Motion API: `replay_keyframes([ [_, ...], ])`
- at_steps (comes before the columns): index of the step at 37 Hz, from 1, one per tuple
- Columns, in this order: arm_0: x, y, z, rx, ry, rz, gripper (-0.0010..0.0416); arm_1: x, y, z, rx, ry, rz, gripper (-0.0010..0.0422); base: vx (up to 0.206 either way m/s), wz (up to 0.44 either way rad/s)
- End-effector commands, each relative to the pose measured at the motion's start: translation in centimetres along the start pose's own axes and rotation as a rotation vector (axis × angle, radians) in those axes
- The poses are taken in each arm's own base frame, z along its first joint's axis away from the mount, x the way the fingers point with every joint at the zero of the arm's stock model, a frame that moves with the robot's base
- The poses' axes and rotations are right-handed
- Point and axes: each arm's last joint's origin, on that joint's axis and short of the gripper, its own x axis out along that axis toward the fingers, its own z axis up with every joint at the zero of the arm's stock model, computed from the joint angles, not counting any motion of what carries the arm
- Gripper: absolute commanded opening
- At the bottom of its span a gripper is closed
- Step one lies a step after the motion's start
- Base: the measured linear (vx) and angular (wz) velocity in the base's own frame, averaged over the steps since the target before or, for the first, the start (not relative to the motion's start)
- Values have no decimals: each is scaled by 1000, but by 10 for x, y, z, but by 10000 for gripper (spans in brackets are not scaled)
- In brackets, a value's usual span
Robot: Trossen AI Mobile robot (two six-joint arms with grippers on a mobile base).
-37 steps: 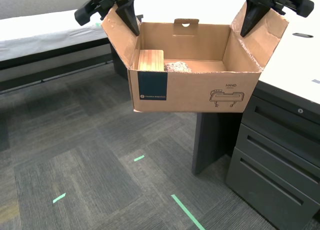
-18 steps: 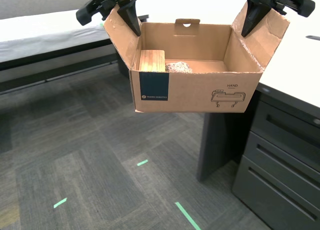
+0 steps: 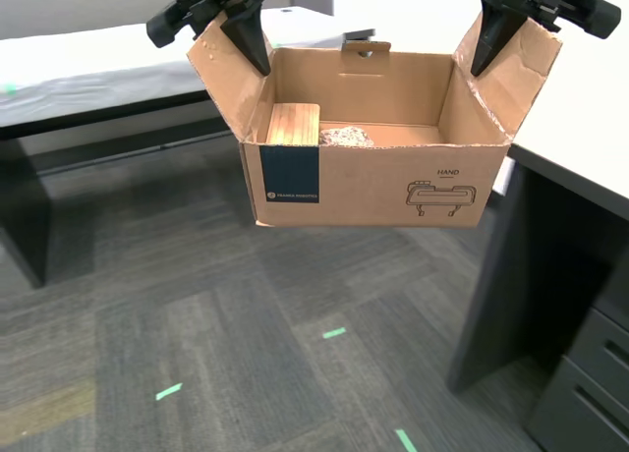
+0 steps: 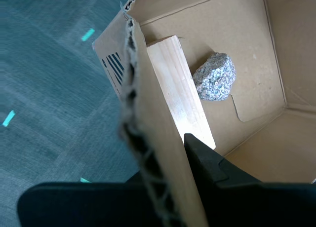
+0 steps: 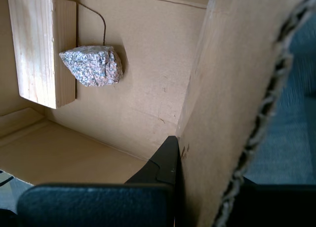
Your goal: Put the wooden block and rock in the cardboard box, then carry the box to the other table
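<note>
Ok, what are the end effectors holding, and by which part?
The cardboard box, by its side flaps: my first end effector clamps one, my second end effector the other.

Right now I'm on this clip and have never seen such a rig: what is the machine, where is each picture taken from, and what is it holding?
It is a wheeled robot with two arms, each ending in a gripper. The wide picture comes from a camera on the robot's body; the other two come from cameras riding on the grippers.

The cardboard box hangs in the air above the carpet, carried by its side flaps. My first gripper pinches the flap at the exterior view's right; my second gripper pinches the one at its left.

Inside lie the wooden block and the rock, close together.

A white-draped table stands behind, at the exterior view's left.
</note>
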Motion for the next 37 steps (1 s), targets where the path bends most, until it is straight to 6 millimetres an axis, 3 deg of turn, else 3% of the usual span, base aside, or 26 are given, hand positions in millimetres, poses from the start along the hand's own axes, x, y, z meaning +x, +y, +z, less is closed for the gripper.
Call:
replay_keyframes([
  [1, 0, 1, 1, -28, -11, 18, -1, -1, -2, 1, 17, -7, -27, -1, 135, 98],
  [17, -1, 0, 2, -76, -15, 14, -1, -1, -3, 3, -82, -31, -32, -1, 122, 10],
  [37, -1, 0, 2, -83, -18, 14, -1, -1, -4, 7, -85, -63, -38, -1, 114, -8],
])
